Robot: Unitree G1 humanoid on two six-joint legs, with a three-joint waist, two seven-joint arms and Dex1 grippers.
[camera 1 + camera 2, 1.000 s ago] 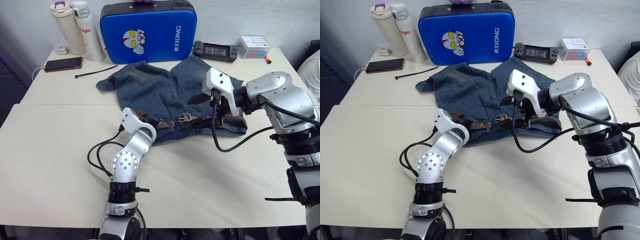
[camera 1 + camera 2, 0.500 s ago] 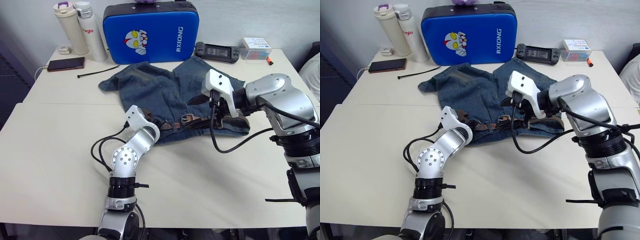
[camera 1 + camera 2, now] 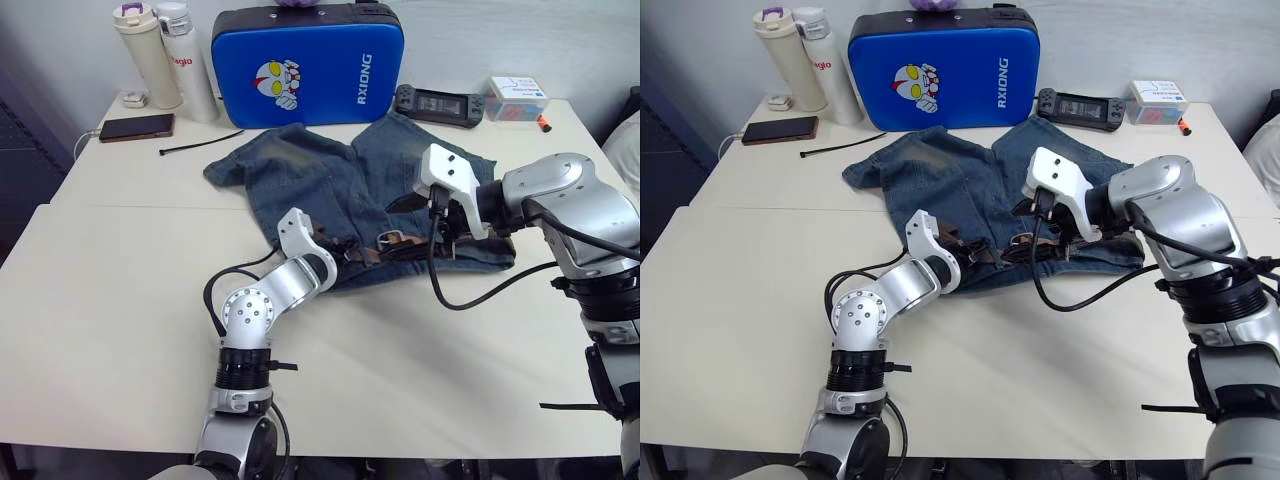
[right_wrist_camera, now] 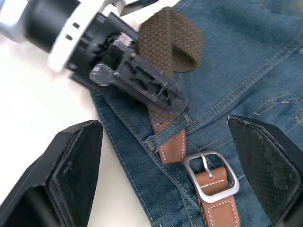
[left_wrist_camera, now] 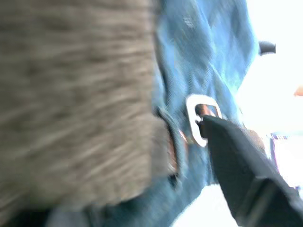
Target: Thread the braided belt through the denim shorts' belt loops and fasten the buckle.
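Right wrist view: right tool (image 4: 165, 177) agape above buckle (image 4: 211, 169); left tool (image 4: 150, 84) letting go of braided belt (image 4: 171, 45).

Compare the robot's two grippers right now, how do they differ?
The right gripper is wide open above the buckle, touching nothing, while the left gripper is opening to let go of the belt. The right gripper hovers over the denim shorts; the left gripper lies low against their waistband. Both are working at the same stretch of waistband, close together.
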